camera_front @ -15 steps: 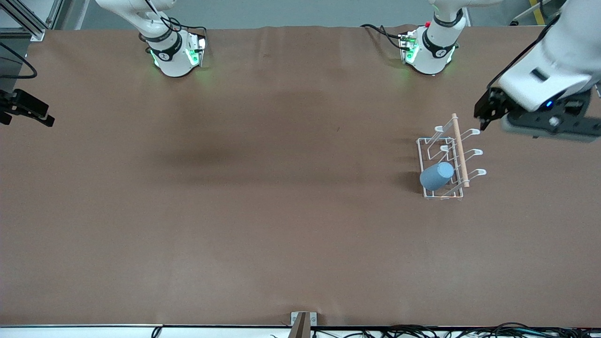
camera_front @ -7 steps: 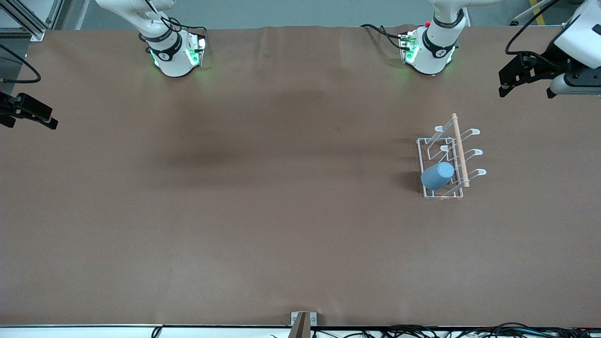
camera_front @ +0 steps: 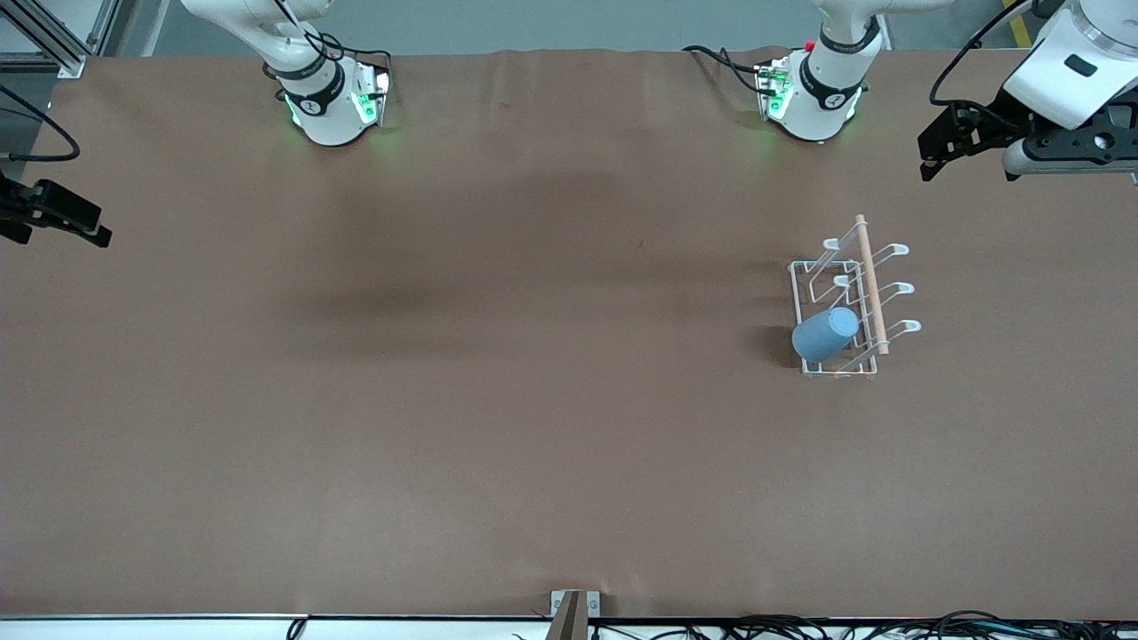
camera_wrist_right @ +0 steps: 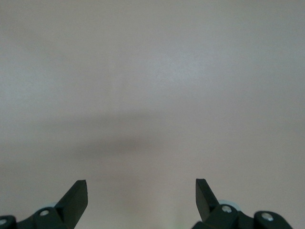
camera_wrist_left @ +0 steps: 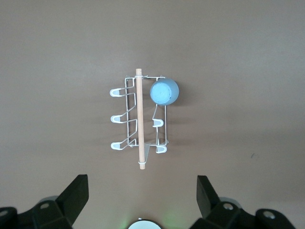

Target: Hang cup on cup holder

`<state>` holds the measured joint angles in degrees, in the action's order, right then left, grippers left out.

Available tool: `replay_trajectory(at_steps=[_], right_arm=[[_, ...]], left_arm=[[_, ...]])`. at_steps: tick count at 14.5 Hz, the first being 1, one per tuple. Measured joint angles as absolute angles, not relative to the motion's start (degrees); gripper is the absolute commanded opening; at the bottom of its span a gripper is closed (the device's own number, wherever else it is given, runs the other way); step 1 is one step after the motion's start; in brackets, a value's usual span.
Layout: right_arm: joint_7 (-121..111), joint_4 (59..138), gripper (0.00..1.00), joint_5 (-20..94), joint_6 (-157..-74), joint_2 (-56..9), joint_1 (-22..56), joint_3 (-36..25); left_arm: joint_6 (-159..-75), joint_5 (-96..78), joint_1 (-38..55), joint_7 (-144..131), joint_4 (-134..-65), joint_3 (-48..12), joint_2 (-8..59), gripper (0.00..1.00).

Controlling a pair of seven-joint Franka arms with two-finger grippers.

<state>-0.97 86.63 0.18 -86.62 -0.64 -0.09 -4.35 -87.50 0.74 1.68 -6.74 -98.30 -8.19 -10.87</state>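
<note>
The light-blue cup (camera_front: 825,334) sits tilted over a prong of the white wire cup holder (camera_front: 811,286), at the holder's end nearest the front camera. The wooden rod (camera_front: 869,283) runs along the holder's top. The left wrist view shows the cup (camera_wrist_left: 164,92) and the holder (camera_wrist_left: 127,119) from above. My left gripper (camera_front: 935,153) is open and empty, up in the air over the table between the holder and the left arm's base, apart from both. My right gripper (camera_front: 84,229) is open and empty and waits at the right arm's end of the table.
The brown table (camera_front: 533,400) spreads wide around the holder. The arm bases (camera_front: 333,107) stand along the table's edge farthest from the front camera. Cables (camera_front: 889,627) lie along the near edge. The right wrist view shows only bare table (camera_wrist_right: 152,95).
My left gripper has drawn back from beside the holder's rod toward the left arm's base. The cup stays on its prong, shifted very slightly. The right arm has barely moved.
</note>
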Motion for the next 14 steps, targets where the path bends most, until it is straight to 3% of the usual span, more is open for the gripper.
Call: replay_trajectory(at_steps=[14], right_arm=[[-0.35, 86.63, 1.00, 0.21, -87.26, -1.14, -0.06, -4.34]], left_arm=[[-88.16, 0.74, 1.42, -6.65, -94.34, -7.78, -7.35, 1.00]])
